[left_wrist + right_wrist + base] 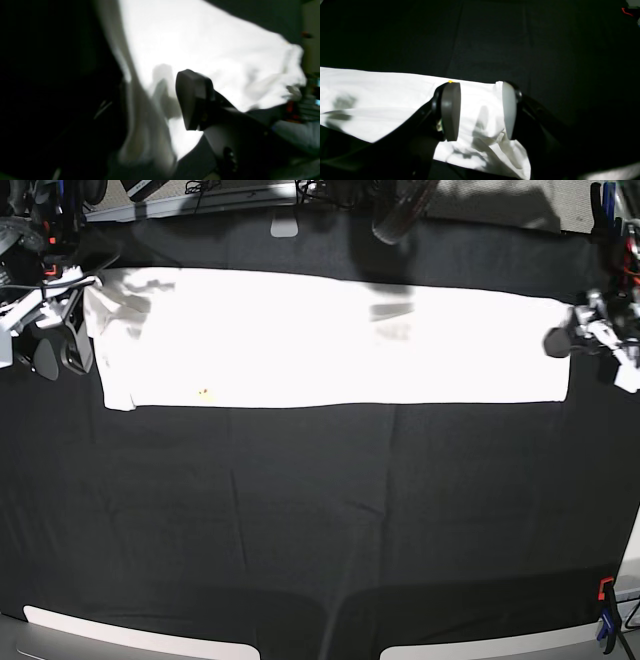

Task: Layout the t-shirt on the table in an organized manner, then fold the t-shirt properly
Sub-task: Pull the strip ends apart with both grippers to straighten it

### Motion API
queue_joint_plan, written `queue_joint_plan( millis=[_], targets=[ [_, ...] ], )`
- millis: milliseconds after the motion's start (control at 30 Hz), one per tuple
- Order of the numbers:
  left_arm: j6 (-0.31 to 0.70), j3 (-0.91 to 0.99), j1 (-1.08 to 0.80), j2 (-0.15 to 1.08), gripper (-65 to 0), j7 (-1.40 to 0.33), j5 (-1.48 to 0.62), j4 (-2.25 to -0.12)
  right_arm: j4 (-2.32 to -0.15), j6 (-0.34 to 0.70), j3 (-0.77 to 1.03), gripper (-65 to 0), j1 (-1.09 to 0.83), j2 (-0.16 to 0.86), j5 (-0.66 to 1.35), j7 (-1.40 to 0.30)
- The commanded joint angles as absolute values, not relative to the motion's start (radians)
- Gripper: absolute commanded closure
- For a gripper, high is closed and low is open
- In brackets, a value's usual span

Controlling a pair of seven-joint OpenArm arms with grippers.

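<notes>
The t-shirt point(330, 340) lies as a long band across the upper frame, an arm at each end. The right tool point(480, 111) gapes open above its end; the left tool point(150, 100) is partly open.

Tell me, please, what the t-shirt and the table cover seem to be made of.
The t-shirt looks like soft white woven or knit cloth, matte: it wrinkles and bunches near the right gripper. The table is covered with matte black fabric, probably thin cloth: long creases run across it and it gives no shine. The exact fibre of either cannot be told.
</notes>
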State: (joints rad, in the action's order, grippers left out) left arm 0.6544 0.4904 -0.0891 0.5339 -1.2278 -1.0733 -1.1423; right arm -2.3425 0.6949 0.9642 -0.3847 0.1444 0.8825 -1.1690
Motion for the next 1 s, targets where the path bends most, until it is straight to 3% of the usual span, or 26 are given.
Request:
queue_joint_plan(
  millis=[0, 133, 433, 533, 667, 967],
  targets=[
    [0.639, 0.495, -0.086, 0.554, -27.9, -1.232, -1.113, -1.151, -2.356, 0.698, 0.968, -26.2, -0.384, 0.155, 0.897, -1.145],
    [0.638, 0.495, -0.086, 0.535, -27.9, -1.299, -1.226, -1.151, -2.356, 0.698, 0.968, -26.2, -0.382, 0.155, 0.897, -1.145],
    [0.684, 0.495, -0.085, 0.493, -27.7, -1.297, -1.221, -1.151, -2.356, 0.698, 0.968, -26.2, -0.383, 0.155, 0.897, -1.145],
    [0.698, 0.495, -0.085, 0.526, -20.9, -1.274, -1.221, -1.151, -2.356, 0.698, 0.968, -26.2, -0.383, 0.155, 0.897, -1.145],
    [0.698, 0.495, -0.085, 0.550, -1.1, -1.214, -1.224, -1.151, -2.356, 0.698, 0.968, -26.2, -0.383, 0.155, 0.897, -1.145],
    [0.698, 0.495, -0.086, 0.549, 0.0, -1.226, -1.224, -1.151, -2.356, 0.698, 0.968, -26.2, -0.383, 0.155, 0.897, -1.145]
  ],
)
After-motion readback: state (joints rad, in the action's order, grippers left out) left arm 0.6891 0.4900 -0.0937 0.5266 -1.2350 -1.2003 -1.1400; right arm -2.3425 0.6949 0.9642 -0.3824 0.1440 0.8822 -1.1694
